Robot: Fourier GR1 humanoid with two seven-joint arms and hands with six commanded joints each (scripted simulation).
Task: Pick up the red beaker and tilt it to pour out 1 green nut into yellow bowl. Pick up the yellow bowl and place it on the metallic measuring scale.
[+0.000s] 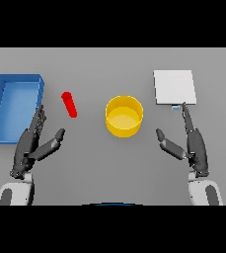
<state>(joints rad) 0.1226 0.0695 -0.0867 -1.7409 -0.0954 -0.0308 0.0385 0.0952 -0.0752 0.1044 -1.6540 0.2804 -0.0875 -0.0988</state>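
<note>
Grey counter: red beaker left of yellow bowl, scale far right. Left robot hand and right robot hand spread, empty. Probably first step: close left on beaker.

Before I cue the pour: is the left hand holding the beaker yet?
No, the left hand is open beside the beaker, not touching it.

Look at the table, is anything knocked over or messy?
Nothing looks spilled or broken. The red beaker appears slanted between the blue bin and the yellow bowl; whether it has tipped over cannot be told. The scale sits square. Both hands, left and right, rest open, holding nothing.
</note>
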